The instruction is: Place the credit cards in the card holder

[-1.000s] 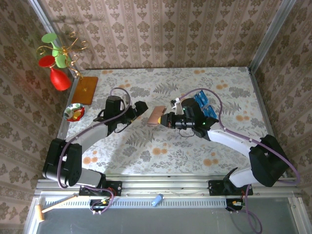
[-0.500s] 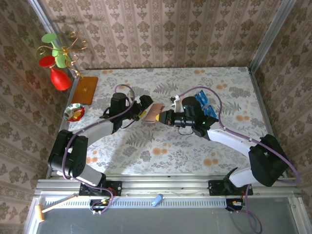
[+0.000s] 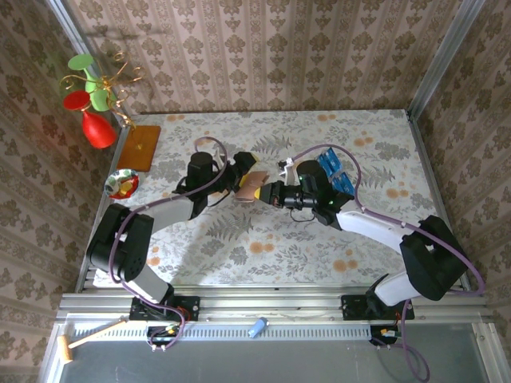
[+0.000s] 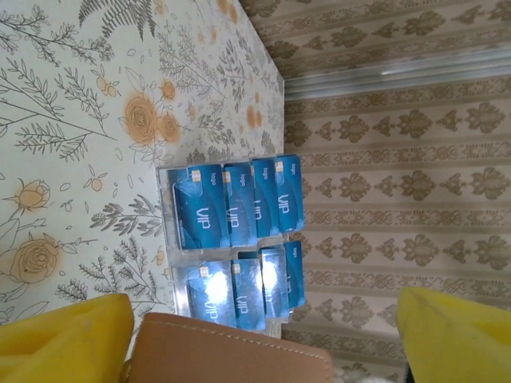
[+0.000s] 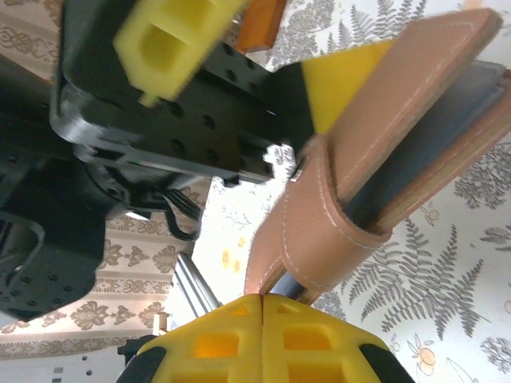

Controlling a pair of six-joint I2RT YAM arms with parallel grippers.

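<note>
The brown card holder (image 3: 254, 187) hangs above the table's middle, partly unfolded, its grey inside showing (image 5: 447, 120). My right gripper (image 3: 270, 194) is shut on one leather flap (image 5: 262, 297). My left gripper (image 3: 242, 180) stands open astride the card holder's other end (image 4: 231, 351). One of its yellow fingers (image 5: 343, 76) lies against the outer flap, while the other finger (image 5: 168, 36) is well apart. The blue credit cards (image 4: 235, 203) stand in two rows in a clear rack (image 3: 332, 169) behind the right arm.
An orange-brown wooden board (image 3: 140, 148) and a small bowl (image 3: 122, 183) sit at the table's left edge. Red and green glasses hang on a gold stand (image 3: 92, 96) at the far left. Metal frame posts edge the table.
My left gripper has moved right until its jaws straddle the card holder, and they have narrowed slightly. The right gripper still holds the card holder in about the same place.
</note>
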